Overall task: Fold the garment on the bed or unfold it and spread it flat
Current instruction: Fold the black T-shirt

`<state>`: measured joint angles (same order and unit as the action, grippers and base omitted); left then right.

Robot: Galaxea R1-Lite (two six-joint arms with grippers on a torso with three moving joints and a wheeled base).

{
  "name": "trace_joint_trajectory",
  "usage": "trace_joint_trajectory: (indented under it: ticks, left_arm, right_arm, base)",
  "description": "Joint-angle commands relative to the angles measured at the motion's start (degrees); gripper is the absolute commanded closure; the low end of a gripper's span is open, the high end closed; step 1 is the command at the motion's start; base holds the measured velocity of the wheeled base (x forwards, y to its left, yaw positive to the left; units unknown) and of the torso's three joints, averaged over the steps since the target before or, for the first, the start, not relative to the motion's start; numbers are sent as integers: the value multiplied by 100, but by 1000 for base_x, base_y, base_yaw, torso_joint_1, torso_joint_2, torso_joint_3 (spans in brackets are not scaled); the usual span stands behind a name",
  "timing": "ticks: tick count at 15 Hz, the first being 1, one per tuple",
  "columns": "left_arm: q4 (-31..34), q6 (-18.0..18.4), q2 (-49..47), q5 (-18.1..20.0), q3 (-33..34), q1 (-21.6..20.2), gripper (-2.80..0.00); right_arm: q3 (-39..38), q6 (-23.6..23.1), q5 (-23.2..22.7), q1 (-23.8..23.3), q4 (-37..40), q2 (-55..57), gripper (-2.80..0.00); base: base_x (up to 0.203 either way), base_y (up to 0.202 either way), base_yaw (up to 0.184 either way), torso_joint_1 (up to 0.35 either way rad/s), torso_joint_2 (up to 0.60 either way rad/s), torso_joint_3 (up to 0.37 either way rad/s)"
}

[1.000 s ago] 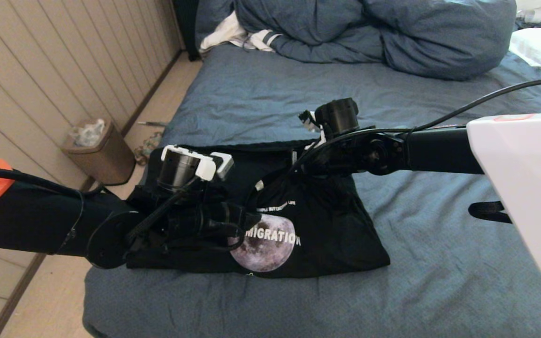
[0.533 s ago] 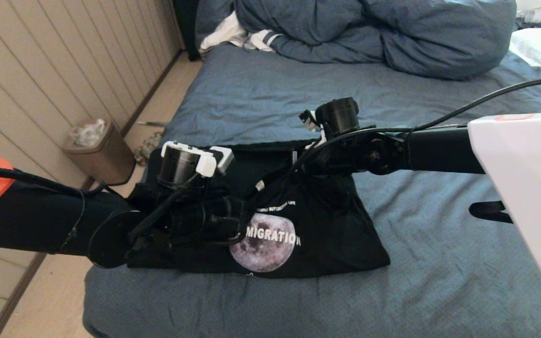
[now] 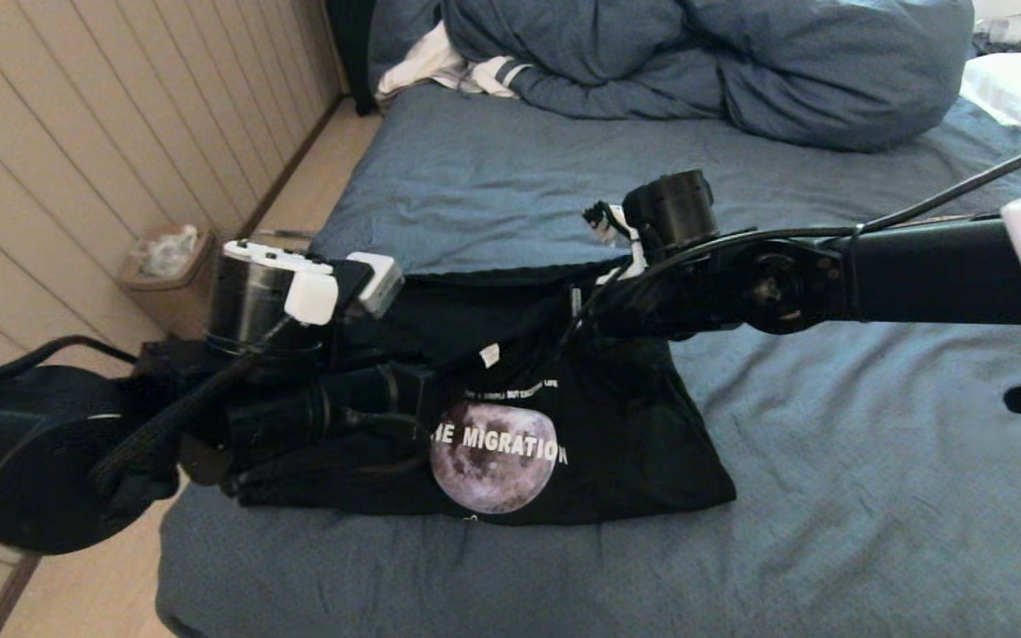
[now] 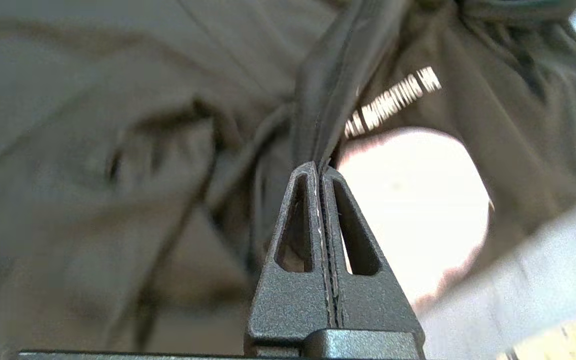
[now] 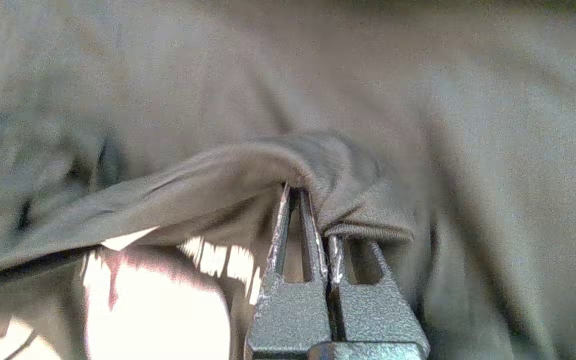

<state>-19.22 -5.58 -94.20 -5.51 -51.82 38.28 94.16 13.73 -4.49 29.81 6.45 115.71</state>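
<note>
The black T-shirt [image 3: 599, 416] lies near the front edge of the bed [image 3: 830, 496], toward its left side, mostly flat but partly folded, with the moon graphic [image 3: 494, 458] and "MIGRATION" lettering facing up. It is neither a tidy fold nor fully spread flat, so most of the task looks undone.

Both arms reach over the shirt. The left gripper [image 4: 321, 172] has its fingers pressed together on a raised ridge of black fabric, just beside the moon print. The right gripper [image 5: 313, 200] is likewise clamped on a hemmed edge of the shirt, the cloth draping over its fingertips, toward the far side of the garment. In the head view both fingertips are lost against the dark cloth.

With two pinches secured, the step in hand seems to be lifting or pulling the layers apart. What remains, by my judgement: raise the cloth, open or straighten it, lay it smooth on the sheet, then release.

The bunched duvet [image 3: 705, 62] sits well apart at the far edge.
</note>
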Motion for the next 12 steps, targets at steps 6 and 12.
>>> trace_joint_trajectory:
  ticks: [6,12]
  left_arm:
    - [1030,-94,1569,-1,906,829,0]
    - [2024,-359,2145,22,1102,1377,0]
  right_arm:
    - [-2279,2,19,725,195,-2016,0]
    - [-3086,-24,15,1373,1253,-3032,0]
  base:
    - [0,0,0,0,0,0]
    - [0,0,0,0,0,0]
